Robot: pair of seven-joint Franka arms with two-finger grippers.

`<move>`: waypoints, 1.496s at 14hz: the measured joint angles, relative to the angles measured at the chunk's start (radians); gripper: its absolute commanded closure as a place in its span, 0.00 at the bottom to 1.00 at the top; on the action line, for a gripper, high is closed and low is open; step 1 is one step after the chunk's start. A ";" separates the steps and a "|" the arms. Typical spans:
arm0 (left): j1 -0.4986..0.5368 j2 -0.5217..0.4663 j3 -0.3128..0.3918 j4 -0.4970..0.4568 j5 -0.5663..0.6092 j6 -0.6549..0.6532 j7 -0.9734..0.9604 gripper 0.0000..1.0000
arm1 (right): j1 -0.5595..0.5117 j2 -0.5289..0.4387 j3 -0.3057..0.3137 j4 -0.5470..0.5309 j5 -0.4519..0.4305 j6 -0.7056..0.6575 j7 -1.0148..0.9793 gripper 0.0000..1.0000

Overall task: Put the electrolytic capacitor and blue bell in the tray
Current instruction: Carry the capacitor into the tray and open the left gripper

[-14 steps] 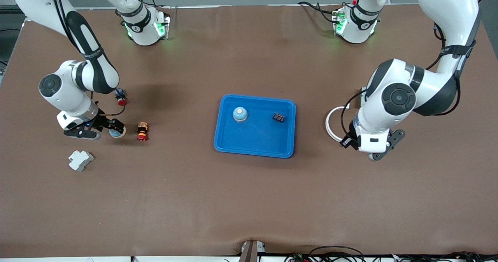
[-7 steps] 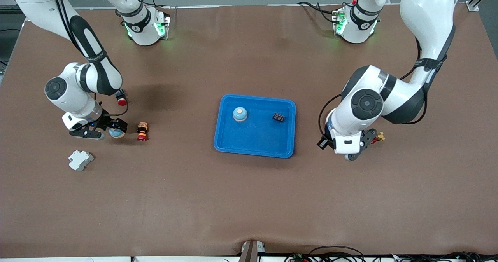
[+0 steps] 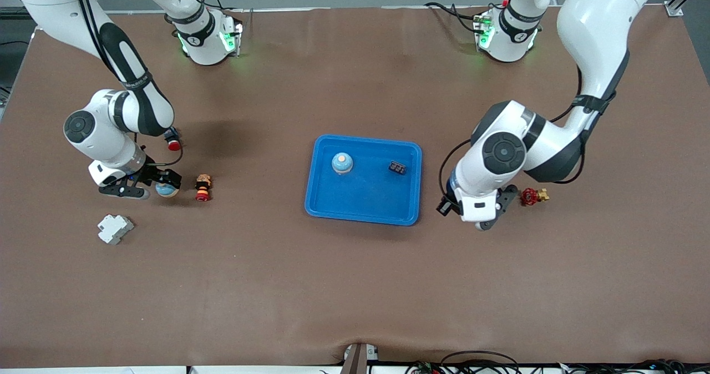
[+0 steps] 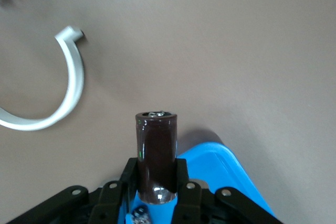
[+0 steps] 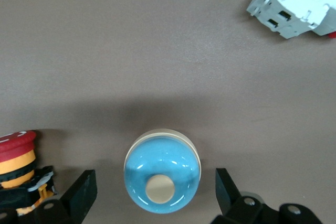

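Bright, even overhead light; shadows soft, perhaps diffuse.

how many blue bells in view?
2. One blue bell sits in the tray; the other bell rests on the table between the open right claw fingers.

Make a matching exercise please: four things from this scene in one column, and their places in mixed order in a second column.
1. capacitor
2. bell on the table
3. black part
4. white breaker

A. between the open right claw's fingers
B. in the blue tray
C. held in the left claw
D. alone on the table, nearer to the front camera than the right claw

Pairs: 1-C, 2-A, 3-B, 4-D
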 measured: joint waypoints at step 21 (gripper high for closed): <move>-0.306 0.175 0.154 0.007 0.000 0.183 -0.389 0.00 | 0.009 0.012 0.001 0.039 0.000 -0.003 0.030 1.00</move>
